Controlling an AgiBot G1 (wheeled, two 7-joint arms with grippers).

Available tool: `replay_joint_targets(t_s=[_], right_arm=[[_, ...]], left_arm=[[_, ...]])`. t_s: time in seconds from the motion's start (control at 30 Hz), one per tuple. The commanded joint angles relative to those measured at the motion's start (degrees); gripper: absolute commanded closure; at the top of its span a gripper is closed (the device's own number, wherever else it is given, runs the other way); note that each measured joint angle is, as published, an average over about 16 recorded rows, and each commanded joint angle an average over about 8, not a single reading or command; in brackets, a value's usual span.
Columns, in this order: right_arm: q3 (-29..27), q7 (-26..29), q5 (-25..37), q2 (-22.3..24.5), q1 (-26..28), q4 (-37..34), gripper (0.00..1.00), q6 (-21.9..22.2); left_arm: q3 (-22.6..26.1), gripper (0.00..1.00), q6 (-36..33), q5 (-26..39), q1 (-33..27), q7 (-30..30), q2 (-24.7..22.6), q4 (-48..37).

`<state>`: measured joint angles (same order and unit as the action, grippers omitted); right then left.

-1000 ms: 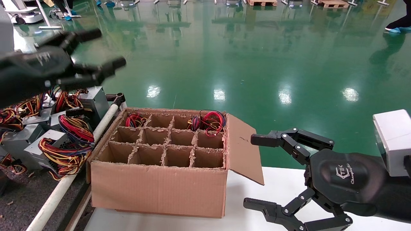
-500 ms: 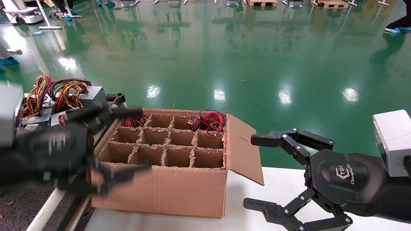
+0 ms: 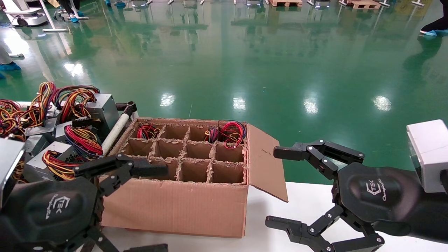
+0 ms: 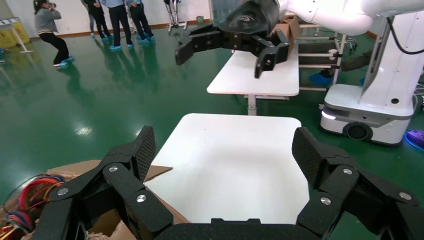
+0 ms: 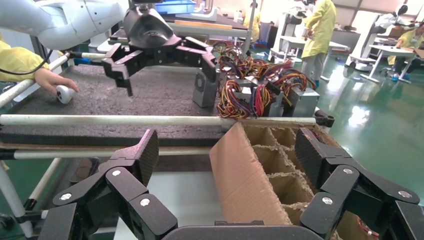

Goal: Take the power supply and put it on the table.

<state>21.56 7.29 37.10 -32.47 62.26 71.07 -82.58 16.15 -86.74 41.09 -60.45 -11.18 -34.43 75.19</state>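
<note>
Wire bundles of two power supplies (image 3: 227, 133) show in the far cells of the cardboard box (image 3: 175, 206). Several more power supplies (image 3: 103, 112) lie piled on the dark speckled table (image 5: 150, 97) behind its white rail (image 3: 113, 134). My left gripper (image 3: 162, 210) hangs open and empty at the box's near left corner; the left wrist view shows its jaws (image 4: 223, 150) wide apart over a white tabletop (image 4: 235, 165). At the box's right, beside the flap, my right gripper (image 3: 273, 187) is open and holds nothing.
The box stands on the white tabletop (image 3: 301, 203), flap (image 3: 264, 161) hanging open to the right. A person's hand (image 5: 50, 80) rests on the dark table at its far end. Green floor lies beyond, with people and another white table (image 4: 255, 75).
My left gripper swung down from above the pile of power supplies to the box's near left corner, empty throughout. The right gripper has not moved.
</note>
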Motion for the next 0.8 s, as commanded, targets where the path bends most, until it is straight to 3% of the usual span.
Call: replay_joint_targets(t_s=[0.03,0.8], right_arm=[[0.0,0.0,0.0,0.0,0.0,0.0,0.00,0.0],[0.0,0.0,0.0,0.0,0.0,0.0,0.00,0.0]], left_arm=[[0.0,0.00,0.2,0.1,-0.2,0.1,-0.1,-0.3],[-0.1,0.00,1.0,0.7,-1.1,0.4,-0.6,-1.6]])
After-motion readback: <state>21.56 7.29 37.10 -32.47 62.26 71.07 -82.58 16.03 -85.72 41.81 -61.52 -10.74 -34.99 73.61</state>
